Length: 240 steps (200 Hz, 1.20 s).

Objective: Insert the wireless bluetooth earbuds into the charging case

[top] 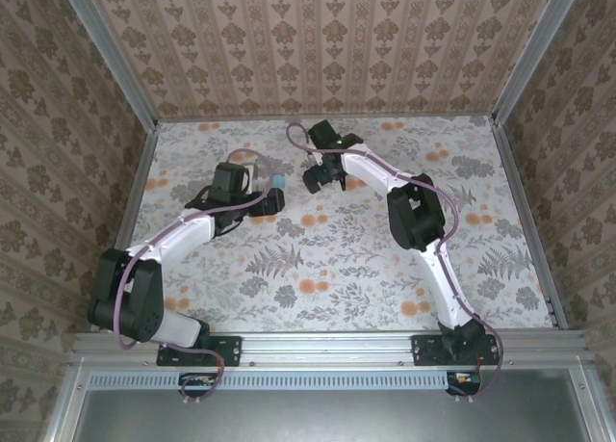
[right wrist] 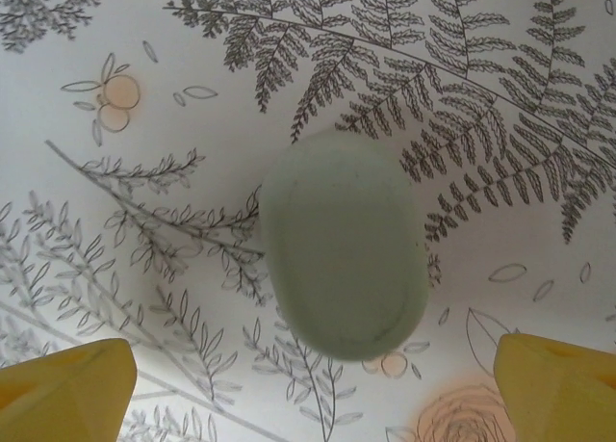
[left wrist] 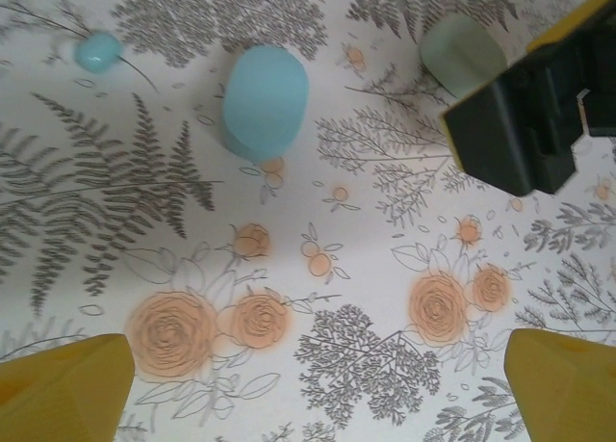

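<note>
The right gripper [right wrist: 310,389] hangs with its fingers wide apart and empty. The mint-green oval case [right wrist: 342,249] lies flat just ahead of the fingertips and between them, probably lined up for a grasp. The left gripper [left wrist: 313,384], fingers equally spread, faces the teal-blue oval case [left wrist: 265,100]. One earbud [left wrist: 98,50] lies loose farther ahead, off to one side and clear of both cases. No brand or writing is legible.

mint case [right wrist: 342,249] | free room both sides | right claw [right wrist: 313,389] above blocks top
</note>
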### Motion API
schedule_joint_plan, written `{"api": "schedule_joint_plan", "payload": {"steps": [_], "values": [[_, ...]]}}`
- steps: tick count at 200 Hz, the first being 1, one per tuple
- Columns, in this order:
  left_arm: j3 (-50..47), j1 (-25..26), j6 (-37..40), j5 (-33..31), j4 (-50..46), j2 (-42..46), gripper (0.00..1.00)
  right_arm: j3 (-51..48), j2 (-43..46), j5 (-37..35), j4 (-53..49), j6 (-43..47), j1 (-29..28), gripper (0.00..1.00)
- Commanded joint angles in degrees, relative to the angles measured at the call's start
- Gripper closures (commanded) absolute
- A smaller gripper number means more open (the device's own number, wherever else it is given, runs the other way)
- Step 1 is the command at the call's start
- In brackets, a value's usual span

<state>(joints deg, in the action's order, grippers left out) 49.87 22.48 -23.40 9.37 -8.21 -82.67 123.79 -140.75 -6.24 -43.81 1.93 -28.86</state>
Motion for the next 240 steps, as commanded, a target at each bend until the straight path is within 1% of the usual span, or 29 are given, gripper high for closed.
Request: {"api": "schedule_joint_plan", "payload": {"steps": [1, 20, 51, 64, 81, 91, 103, 131, 154, 170, 190, 214, 240], "values": [[2.9, 0.3, -1.6, 4.2, -0.1, -1.4, 0.0, 5.1, -3.3, -1.5, -4.2, 1.9, 0.3, 0.05], [3.2, 0.2, -1.0, 5.0, -0.2, -1.4, 0.0, 9.1, -6.0, -0.4, -6.0, 2.2, 0.5, 0.08], [5.2, -0.3, 0.2, 4.9, -2.3, -1.3, 0.0, 14.7, -8.9, 3.3, -8.3, 0.9, 1.5, 0.2], [6.9, -0.6, 0.7, 6.7, -2.7, -1.7, 0.01, 14.8, -8.8, 5.3, -8.2, 0.2, 2.0, 0.26], [8.5, -0.9, 0.4, 6.9, -2.9, -1.6, 0.01, 14.7, -8.7, 7.9, -7.5, -0.3, 2.4, 0.36], [9.0, -1.5, -0.4, 7.0, -3.0, -1.1, 0.04, 14.7, -8.6, 9.5, -6.8, -0.5, 2.4, 0.42], [9.0, -2.6, -1.9, 8.1, -2.8, -0.5, 0.08, 14.6, -8.6, 11.1, -6.3, -0.3, 2.4, 0.48], [7.2, -5.0, -5.0, 9.8, -2.1, 1.3, 0.09, 14.0, -7.9, 13.2, -7.2, 0.9, 2.4, 0.59], [5.4, -6.5, -6.0, 10.1, -2.5, 2.8, 0.11, 8.6, -4.5, 15.2, -5.4, 1.7, 2.4, 0.66], [4.3, -7.4, -6.0, 11.9, -2.3, 4.0, 0.21, 2.2, -0.9, 17.8, -2.0, 1.1, 2.5, 0.68], [3.5, -8.2, -6.6, 14.1, -2.3, 4.8, 0.27, -5.3, 3.5, 22.6, 1.9, -0.1, 2.5, 0.69], [3.3, -8.7, -6.6, 16.5, -2.5, 5.2, 0.29, -13.0, 8.5, 25.8, 6.7, -3.2, 2.7, 0.7], [3.5, -8.8, -6.9, 17.5, -2.5, 5.8, 0.29, -22.5, 15.2, 31.8, 12.7, -8.3, 3.4, 0.71]]}}
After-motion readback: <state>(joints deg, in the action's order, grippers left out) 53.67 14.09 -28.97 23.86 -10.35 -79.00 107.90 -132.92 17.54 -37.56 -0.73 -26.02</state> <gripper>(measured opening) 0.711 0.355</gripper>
